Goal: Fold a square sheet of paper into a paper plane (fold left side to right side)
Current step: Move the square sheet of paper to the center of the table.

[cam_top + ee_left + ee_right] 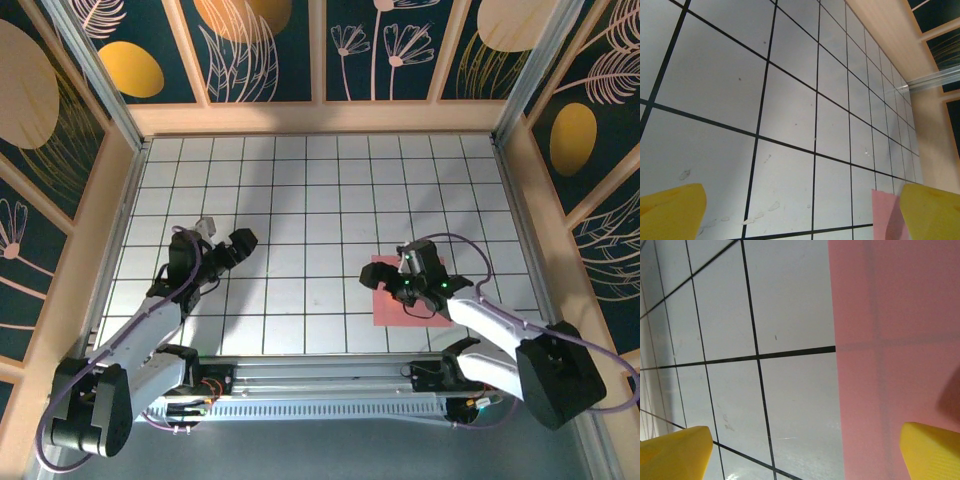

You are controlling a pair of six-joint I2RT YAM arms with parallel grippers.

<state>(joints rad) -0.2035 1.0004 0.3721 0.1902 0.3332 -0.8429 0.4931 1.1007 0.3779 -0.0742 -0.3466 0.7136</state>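
Right hand (418,289) above pink sheet (384,305) edge, fingers spread wide.

In the top view, the thin salmon-pink square sheet of paper (385,308) lies partly under the right claw (408,278) and its arm. That hides the paper's right side and far right corner. In the right wrist view the paper (890,340) runs off the top, right and bottom of the picture, so just one straight side shows. The yellow fingertips (932,450) are cut off at the bottom. In the left wrist view a small pink piece (885,215) peeks out. It is partly behind a yellow fingertip (932,212) of the left claw (800,217) and cut off below.
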